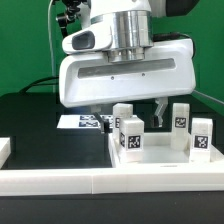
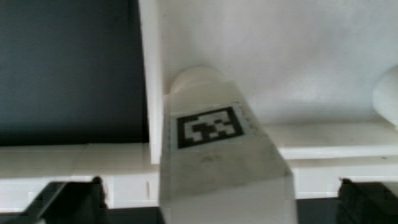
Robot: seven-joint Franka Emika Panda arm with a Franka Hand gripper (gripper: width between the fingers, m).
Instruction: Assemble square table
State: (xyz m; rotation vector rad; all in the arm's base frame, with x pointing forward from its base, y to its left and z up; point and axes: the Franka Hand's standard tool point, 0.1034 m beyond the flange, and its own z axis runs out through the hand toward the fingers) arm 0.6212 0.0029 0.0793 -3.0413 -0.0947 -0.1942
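The square table's white tabletop (image 1: 150, 162) lies on the black table with several short white tagged legs standing upright on it. My gripper (image 1: 128, 110) hangs low over the front leg (image 1: 123, 117) at the exterior view's left. In the wrist view that leg (image 2: 217, 130), tag facing the camera, rises between my dark fingertips (image 2: 71, 196). A gap shows on each side of it, so the gripper (image 2: 217, 198) is open and touches nothing. Other legs stand at the back (image 1: 133, 137) and at the exterior view's right (image 1: 181, 116) (image 1: 202, 137).
The marker board (image 1: 84, 122) lies flat behind the tabletop, at the exterior view's left. A long white border wall (image 1: 90, 182) runs along the front. The black table surface (image 2: 71, 70) shows beside the tabletop (image 2: 285, 50). Green wall behind.
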